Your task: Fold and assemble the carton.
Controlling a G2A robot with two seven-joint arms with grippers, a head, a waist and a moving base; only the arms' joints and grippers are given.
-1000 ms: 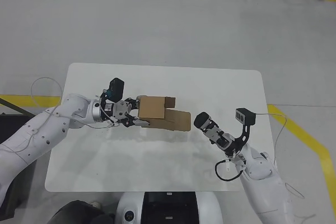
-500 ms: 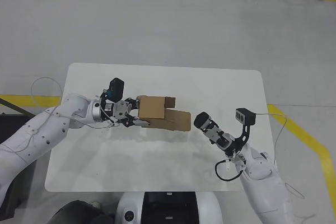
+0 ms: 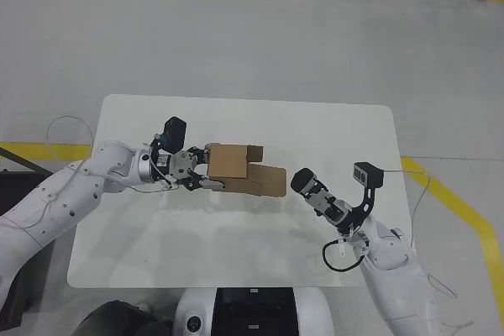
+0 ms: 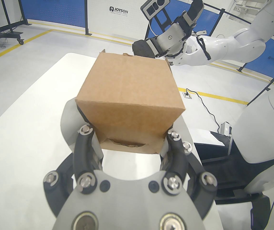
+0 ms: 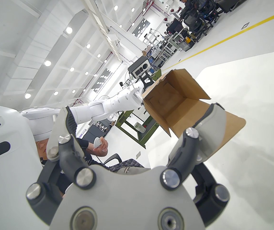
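Item: carton (image 3: 235,166), brown, near the middle of the table (image 3: 235,252), a little toward its far edge.

- Left wrist view: we see only the carton's (image 4: 129,101) closed walls. The left gripper (image 4: 127,130) has a finger on each side, and the jaws are clamped on it.
- Right wrist view: we see the carton's (image 5: 175,101) open mouth, its hollow inside and one long flap sticking out level in mid-air.
- Top view: the flap points at the right gripper (image 3: 302,181).
- Change: we find none since the earlier frames, and both arms are unmoved.
- Pose: the left gripper (image 3: 197,168) reaches in level from the left edge. The right gripper (image 5: 139,111) is raised and tilted just beyond the flap, clear of it, with its jaws apart and empty.
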